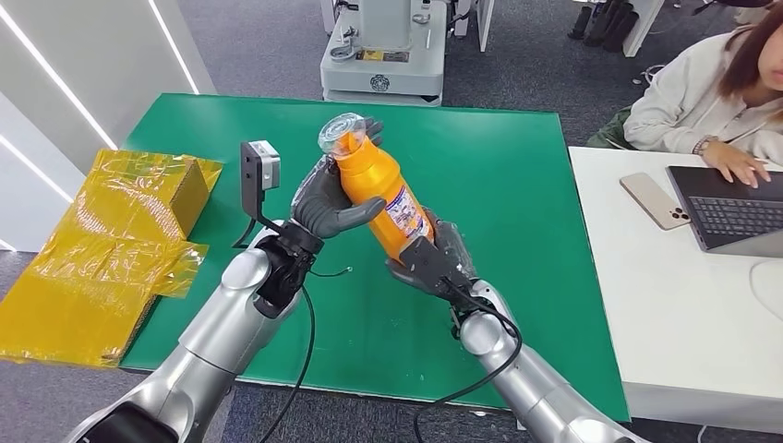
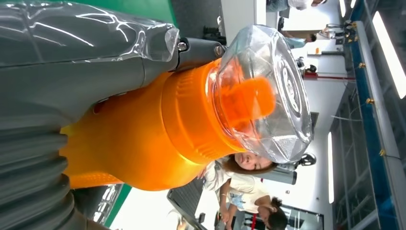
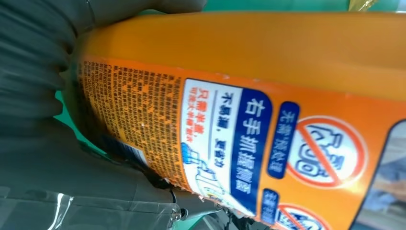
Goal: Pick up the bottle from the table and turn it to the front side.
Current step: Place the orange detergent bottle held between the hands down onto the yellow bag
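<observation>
Both hands were at the orange detergent bottle above the green table: left hand open at its neck, right hand gripping its base; you needed slow, even rotation

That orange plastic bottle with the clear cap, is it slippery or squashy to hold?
Probably stiff: the orange plastic bottle keeps its shape between the left hand and right hand. Its glossy wall and label look smooth, so likely a bit slippery.

Both robot hands raised, only the right clasping.
</observation>
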Controlling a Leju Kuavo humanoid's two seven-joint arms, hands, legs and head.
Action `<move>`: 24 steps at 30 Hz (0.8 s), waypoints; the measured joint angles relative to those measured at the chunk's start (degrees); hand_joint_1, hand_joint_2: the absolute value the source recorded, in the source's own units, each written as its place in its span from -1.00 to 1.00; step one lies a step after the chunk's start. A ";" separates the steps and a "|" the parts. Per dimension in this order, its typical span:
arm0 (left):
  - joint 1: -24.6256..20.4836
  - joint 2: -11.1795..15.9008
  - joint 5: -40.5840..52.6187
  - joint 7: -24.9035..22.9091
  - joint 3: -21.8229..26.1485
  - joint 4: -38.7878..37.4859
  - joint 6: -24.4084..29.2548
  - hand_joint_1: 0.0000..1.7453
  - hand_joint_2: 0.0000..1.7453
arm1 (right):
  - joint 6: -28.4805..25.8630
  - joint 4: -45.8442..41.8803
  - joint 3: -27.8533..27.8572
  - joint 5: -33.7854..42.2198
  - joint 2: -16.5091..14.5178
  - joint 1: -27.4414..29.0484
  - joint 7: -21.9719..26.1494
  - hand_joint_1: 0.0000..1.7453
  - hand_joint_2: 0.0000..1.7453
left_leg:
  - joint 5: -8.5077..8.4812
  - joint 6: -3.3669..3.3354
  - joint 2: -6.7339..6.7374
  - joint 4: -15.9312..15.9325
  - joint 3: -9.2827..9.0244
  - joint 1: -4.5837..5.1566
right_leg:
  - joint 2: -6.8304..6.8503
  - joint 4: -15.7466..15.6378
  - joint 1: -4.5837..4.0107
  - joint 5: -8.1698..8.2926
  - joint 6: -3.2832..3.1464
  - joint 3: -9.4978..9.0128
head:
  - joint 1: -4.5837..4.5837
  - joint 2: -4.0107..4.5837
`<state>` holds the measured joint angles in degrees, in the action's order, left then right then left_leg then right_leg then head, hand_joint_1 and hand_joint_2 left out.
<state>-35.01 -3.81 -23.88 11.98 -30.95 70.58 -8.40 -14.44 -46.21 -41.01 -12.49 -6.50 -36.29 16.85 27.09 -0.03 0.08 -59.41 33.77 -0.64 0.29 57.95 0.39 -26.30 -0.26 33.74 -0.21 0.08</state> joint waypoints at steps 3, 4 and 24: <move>-0.35 -0.08 0.19 -0.29 -0.30 -0.04 0.15 -1.00 1.00 | 0.04 1.33 -0.14 -0.23 -0.51 -0.85 -0.36 1.00 1.00 | 0.00 0.00 0.01 0.00 0.00 0.00 | -0.01 0.00 0.00 0.00 0.00 0.00 | -0.01 0.01; -0.42 -0.14 0.23 -0.42 -0.36 -0.09 0.22 -1.00 1.00 | -0.10 1.84 -0.23 -0.51 -0.65 -1.18 -0.48 1.00 1.00 | 0.00 0.00 0.01 0.00 0.00 0.00 | -0.01 0.00 0.00 0.00 0.00 0.00 | -0.01 0.01; -3.00 -1.96 8.78 2.61 -1.61 -4.68 6.73 1.00 1.00 | -2.63 8.98 -0.68 -2.40 -3.72 -4.61 -0.17 1.00 1.00 | 0.00 0.00 0.00 0.00 0.01 0.00 | -0.01 0.00 0.00 0.00 0.00 0.02 | -0.01 0.00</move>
<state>-38.01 -5.77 -15.11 14.58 -32.57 65.90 -1.67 -17.07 -37.23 -41.69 -14.88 -10.22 -40.89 16.68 27.09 -0.03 0.09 -59.41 33.78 -0.64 0.28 57.95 0.40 -26.30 -0.26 33.75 -0.22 0.08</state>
